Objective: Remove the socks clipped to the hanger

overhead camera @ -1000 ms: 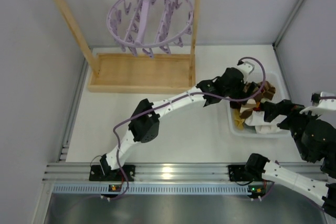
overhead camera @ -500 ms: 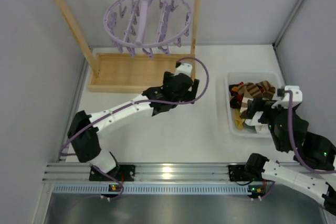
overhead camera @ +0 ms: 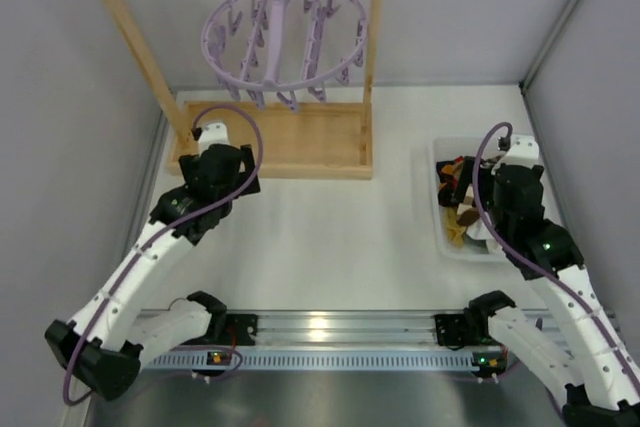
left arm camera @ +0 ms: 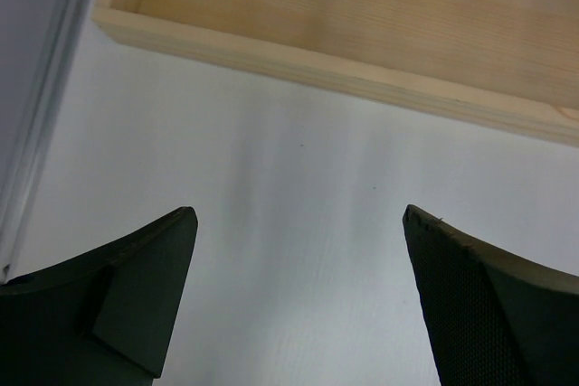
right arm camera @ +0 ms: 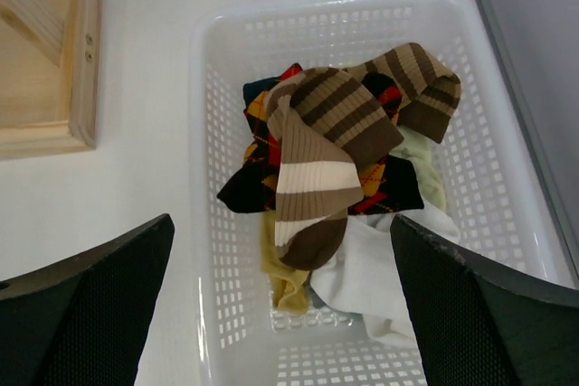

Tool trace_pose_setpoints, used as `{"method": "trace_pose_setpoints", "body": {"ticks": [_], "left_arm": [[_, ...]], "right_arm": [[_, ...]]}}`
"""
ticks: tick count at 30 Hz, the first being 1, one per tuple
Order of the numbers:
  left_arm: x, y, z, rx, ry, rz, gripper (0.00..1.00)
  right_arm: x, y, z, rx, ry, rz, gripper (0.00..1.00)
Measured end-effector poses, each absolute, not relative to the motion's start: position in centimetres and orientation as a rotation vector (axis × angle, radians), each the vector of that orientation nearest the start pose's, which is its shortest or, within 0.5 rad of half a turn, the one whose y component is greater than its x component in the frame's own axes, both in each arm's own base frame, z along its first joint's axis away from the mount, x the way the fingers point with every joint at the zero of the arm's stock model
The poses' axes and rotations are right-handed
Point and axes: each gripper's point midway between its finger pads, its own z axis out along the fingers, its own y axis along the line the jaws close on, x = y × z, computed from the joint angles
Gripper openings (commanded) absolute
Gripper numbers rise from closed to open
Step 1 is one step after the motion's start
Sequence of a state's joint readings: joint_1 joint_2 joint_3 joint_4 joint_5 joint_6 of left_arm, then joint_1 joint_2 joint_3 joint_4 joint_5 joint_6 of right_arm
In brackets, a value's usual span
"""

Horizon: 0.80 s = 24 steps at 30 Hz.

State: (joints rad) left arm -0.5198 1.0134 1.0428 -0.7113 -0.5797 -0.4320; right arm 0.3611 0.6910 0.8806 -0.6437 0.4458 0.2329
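The lilac hanger point(overhead camera: 285, 42) hangs by its hook from the wooden rack's top bar; I see no sock on its clips. The socks point(right arm camera: 330, 146) lie piled in a white basket point(right arm camera: 317, 4): brown-and-cream striped on top, black argyle, white and yellow under them. The pile also shows in the top view point(overhead camera: 458, 209). My right gripper point(right arm camera: 280, 232) is open and empty above the basket's near end, and it shows in the top view point(overhead camera: 508, 175). My left gripper point(left arm camera: 298, 223) is open and empty over bare table by the rack base's front left corner point(overhead camera: 212, 152).
The wooden rack's base tray point(overhead camera: 270, 137) stands at the back, and its front edge point(left arm camera: 362, 79) is just ahead of my left fingers. A grey wall point(left arm camera: 36, 70) runs along the left. The basket point(overhead camera: 440, 237) sits at the right by the right wall.
My left arm has swung from the basket across the table to the rack base's left front corner. My right arm has moved in above the basket. The hanger sways slightly.
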Motion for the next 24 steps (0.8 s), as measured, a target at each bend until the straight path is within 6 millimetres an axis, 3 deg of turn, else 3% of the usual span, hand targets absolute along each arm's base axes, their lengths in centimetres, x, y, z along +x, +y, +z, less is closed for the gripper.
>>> {"method": "trace_pose_setpoints", "body": {"ticks": [4, 8, 12, 16, 24], "left_arm": [[25.8, -4.3, 25.5, -0.222, 2.047, 0.087, 0.99], [22.8, -3.0, 27.6, -0.215, 1.942, 0.002, 0.99], [20.3, -1.7, 29.4, -0.225, 1.833, -0.057, 0.99], [18.9, -1.2, 30.1, -0.225, 1.776, -0.091, 0.99], [18.9, -1.1, 29.5, -0.222, 1.786, -0.084, 0.99]], "right_arm": [[22.8, 1.4, 25.6, 0.146, 1.907, -0.038, 1.00], [19.5, 0.6, 28.8, 0.124, 1.772, 0.026, 0.99], [17.4, 0.2, 31.7, 0.095, 1.700, 0.048, 0.99], [16.9, 0.3, 31.6, 0.057, 1.719, 0.048, 0.99], [16.4, 0.2, 30.8, 0.025, 1.746, 0.029, 0.99]]}}
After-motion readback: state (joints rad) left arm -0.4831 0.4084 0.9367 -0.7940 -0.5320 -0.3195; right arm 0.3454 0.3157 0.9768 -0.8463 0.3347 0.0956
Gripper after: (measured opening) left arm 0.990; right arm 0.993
